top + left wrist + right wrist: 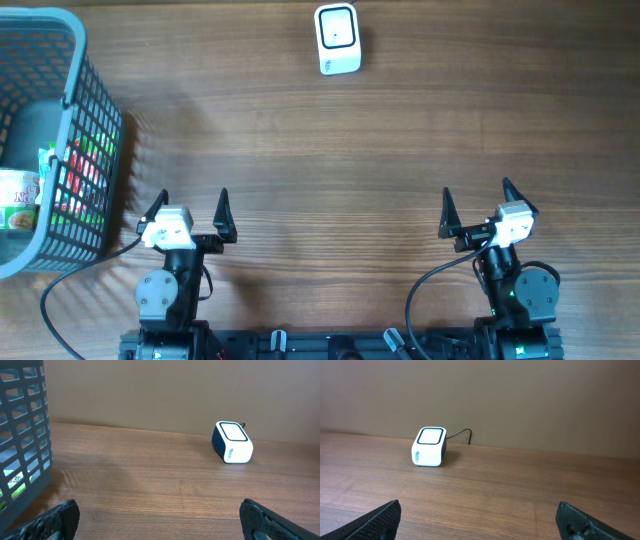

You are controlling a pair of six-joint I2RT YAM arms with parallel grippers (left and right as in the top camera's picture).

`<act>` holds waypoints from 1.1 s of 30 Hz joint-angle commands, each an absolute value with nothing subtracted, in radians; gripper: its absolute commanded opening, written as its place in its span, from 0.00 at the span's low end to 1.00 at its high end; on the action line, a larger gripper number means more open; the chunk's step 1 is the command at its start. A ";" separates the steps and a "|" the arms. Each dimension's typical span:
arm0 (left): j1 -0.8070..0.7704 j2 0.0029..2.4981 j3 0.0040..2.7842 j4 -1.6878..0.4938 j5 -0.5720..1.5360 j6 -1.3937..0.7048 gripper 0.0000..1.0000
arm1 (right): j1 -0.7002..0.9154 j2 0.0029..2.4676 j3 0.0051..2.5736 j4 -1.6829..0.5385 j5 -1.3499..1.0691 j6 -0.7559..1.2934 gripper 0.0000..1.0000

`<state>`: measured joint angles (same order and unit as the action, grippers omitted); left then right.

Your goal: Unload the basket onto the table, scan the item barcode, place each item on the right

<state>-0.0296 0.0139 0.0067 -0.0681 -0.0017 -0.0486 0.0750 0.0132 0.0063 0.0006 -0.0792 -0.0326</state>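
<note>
A white barcode scanner with a dark-framed window on top stands at the far edge of the wooden table; it also shows in the left wrist view and the right wrist view. Items lie in a grey-blue mesh basket at the far left: a printed round tub and a red-and-green pack. My left gripper is open over bare wood near the front edge, just right of the basket. My right gripper is open at the front right. Nothing sits between either pair of fingers.
The basket wall stands close on the left of my left gripper. A thin black cable runs from the scanner toward the wall behind. Bare wood lies under my right gripper.
</note>
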 commanded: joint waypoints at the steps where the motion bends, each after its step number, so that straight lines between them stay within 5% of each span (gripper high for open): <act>1: -0.021 0.009 0.006 -0.075 0.010 -0.033 1.00 | 0.070 0.016 0.005 0.005 -0.095 -0.052 1.00; 29: -0.021 0.019 0.006 -0.076 0.025 -0.034 1.00 | 0.070 0.016 0.005 0.005 -0.095 -0.052 1.00; 33: -0.021 0.051 0.096 -0.225 0.037 -0.097 1.00 | 0.070 0.016 0.005 0.005 -0.095 -0.052 1.00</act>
